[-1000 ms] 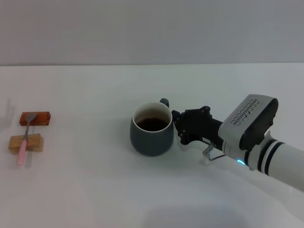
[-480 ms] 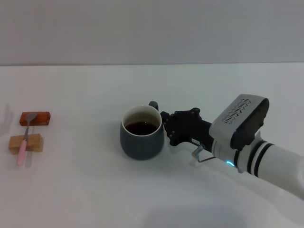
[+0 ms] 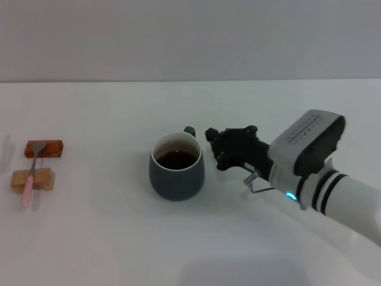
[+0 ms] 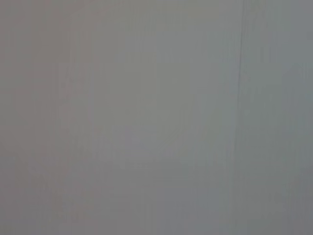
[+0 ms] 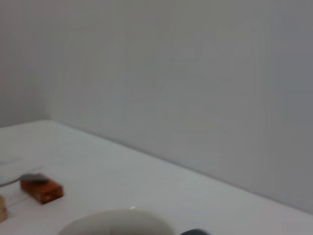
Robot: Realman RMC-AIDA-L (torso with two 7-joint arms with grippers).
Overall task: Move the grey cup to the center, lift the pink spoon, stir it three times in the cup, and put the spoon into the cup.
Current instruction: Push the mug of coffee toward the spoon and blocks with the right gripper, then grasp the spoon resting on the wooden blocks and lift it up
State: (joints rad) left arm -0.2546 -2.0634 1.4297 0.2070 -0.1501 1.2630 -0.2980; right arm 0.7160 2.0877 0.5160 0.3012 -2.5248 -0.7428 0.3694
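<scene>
Head view: the grey cup (image 3: 176, 168) stands upright near the middle of the white table (image 3: 107, 238), dark brown liquid showing inside its pale inner rim and its small loop handle turned toward the far right. Just beside that handle, but apart from it, is the right gripper (image 3: 213, 146), its black fingers clear of the cup and holding nothing; a strip of bare table shows between the fingertips and the mug wall, and how wide the fingers stand cannot be told from this angle. Behind the gripper the white and grey wrist housing and the white arm with dark bands run off toward the lower right corner. Well apart from the cup, at the table's left edge, the pink spoon (image 3: 31, 177) lies across two small blocks: its silvery bowl rests on the orange-brown block (image 3: 44, 148), farther from the robot, and its pale pink handle crosses the tan block (image 3: 33, 179), nearer the robot, with the handle's end jutting out past that block. Right wrist view: the cup's pale rim fills the lower edge, with the orange-brown block and the spoon's metal bowl beyond it on the table and a plain grey wall behind. Left wrist view: only a blank grey surface; the left gripper is out of sight.
</scene>
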